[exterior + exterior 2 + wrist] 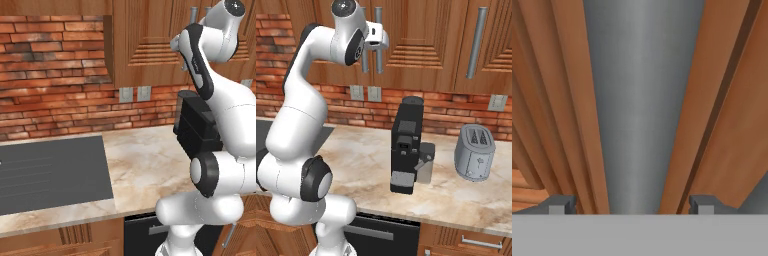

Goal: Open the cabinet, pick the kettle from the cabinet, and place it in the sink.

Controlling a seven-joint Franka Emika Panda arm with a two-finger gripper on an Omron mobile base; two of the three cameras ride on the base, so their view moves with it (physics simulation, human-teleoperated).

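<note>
tool (pixel 632 204) open astride handle (pixel 643 100), cabinet (pixel 421 40) closed

From my seat everything looks evenly and softly lit, with no strong directional source I can pick out. Shadows are faint: no clear dark patch shows under the coffee machine (pixel 407 145) or beside the toaster (pixel 474 152) on the marble counter (pixel 366 155). The white arm (pixel 220 165) carries gentle shading and small highlights. In the hand view, the grey bar handle (pixel 643 100) shows a pale vertical sheen and looks slightly soft. The rendering is smooth, and edges look a little soft.
</note>
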